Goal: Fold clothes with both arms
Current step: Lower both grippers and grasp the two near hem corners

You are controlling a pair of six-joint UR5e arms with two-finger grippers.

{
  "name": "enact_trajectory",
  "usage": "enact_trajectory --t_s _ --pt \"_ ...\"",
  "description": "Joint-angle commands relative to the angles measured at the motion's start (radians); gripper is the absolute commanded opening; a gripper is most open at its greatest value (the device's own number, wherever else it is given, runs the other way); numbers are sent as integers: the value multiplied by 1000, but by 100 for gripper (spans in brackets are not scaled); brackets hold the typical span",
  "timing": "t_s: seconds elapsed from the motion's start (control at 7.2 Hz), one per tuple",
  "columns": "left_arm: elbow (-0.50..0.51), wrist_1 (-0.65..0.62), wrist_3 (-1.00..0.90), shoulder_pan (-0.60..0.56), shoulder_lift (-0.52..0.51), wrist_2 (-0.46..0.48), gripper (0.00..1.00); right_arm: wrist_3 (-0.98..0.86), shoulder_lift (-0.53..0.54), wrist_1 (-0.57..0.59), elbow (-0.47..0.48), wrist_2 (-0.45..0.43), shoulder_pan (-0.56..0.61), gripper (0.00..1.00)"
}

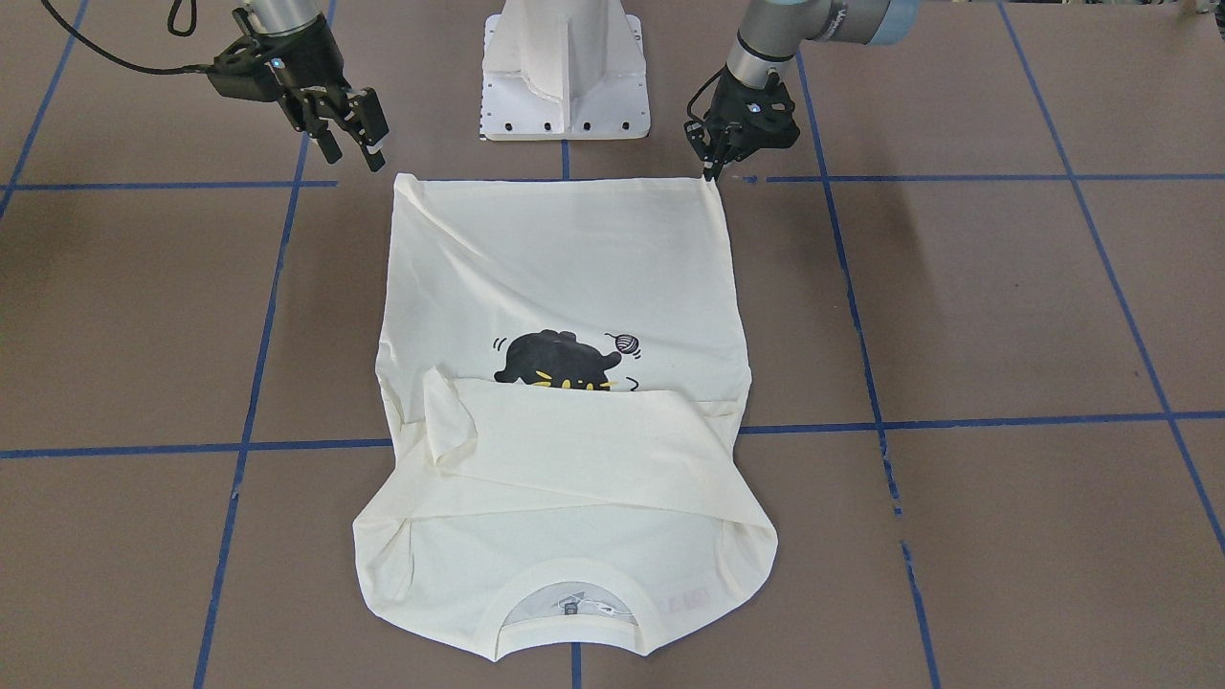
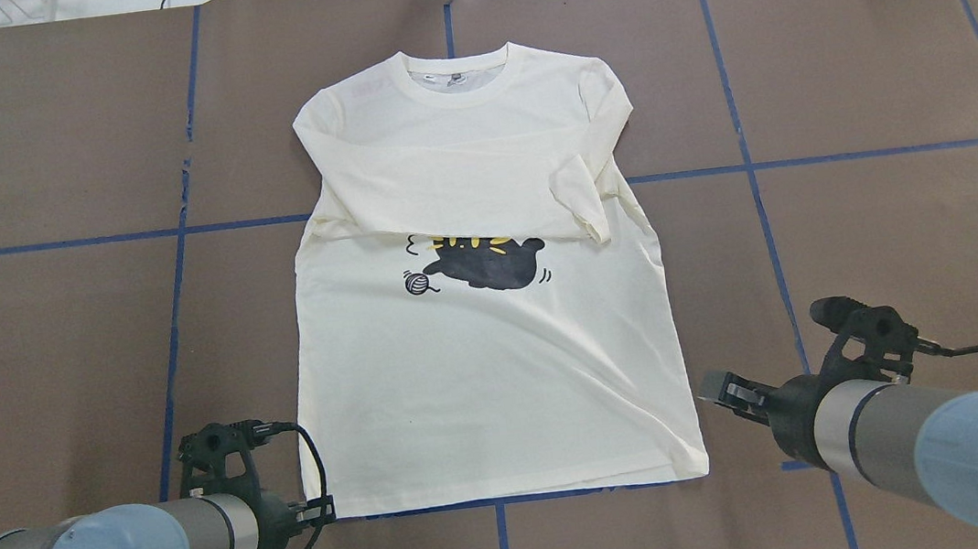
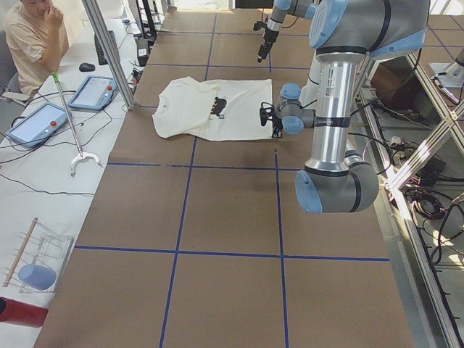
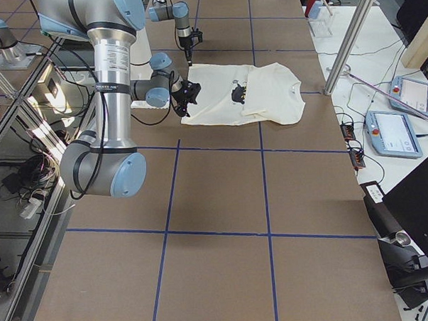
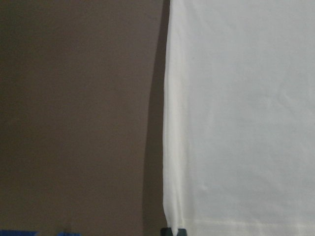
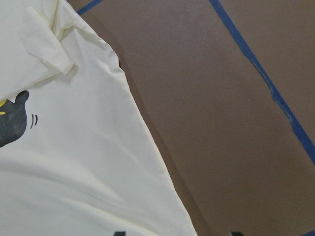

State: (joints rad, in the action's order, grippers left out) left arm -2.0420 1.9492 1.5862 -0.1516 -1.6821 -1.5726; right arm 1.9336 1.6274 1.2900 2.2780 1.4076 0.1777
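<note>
Down at the near edge of the brown paper-covered table (image 2: 888, 220), close to my white pedestal base (image 1: 567, 67), the cream-white long-sleeved T-shirt (image 2: 501, 383) lies flat with its printed side up. Its hem is toward me and its ribbed round collar (image 2: 458, 85) is on the far side. One long sleeve (image 2: 462, 195) is folded across the chest. It covers the top of the black cat print (image 2: 488, 267), and its cuff (image 2: 592, 212) ends near the shirt's edge on my right. My black left gripper (image 1: 711, 167) is down at the hem corner on my left. Its two fingers are drawn together and appear to pinch that corner; my left wrist camera shows two dark tips right where the side edge meets the hem. My black right gripper (image 1: 352, 151) hangs tilted just beside the other hem corner without touching the cloth, and its fingers (image 1: 374, 153) are spread apart. My right wrist camera looks down on the shirt's side edge, with bare table next to it. Blue tape lines (image 2: 880, 152) divide the tabletop into squares, and the shirt lies across several of them. A seated person (image 3: 32, 43) is at the bench beyond the table's far side.
</note>
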Motion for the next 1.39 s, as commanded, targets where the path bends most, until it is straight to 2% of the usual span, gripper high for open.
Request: enact_trajectory --t_s 0.0,0.97,1.11,1.25 --pt "0 1 0 0 -1 16 0 51 -92 54 -84 -56 -49 77" --pt "0 -1 -3 1 4 74 0 131 -84 52 -156 -159 -173 70" --pt "-1 -1 -2 1 5 74 0 133 -86 52 -156 -163 -176 64" --pt "-1 -1 -2 1 5 75 0 152 -92 51 -160 -163 -178 41"
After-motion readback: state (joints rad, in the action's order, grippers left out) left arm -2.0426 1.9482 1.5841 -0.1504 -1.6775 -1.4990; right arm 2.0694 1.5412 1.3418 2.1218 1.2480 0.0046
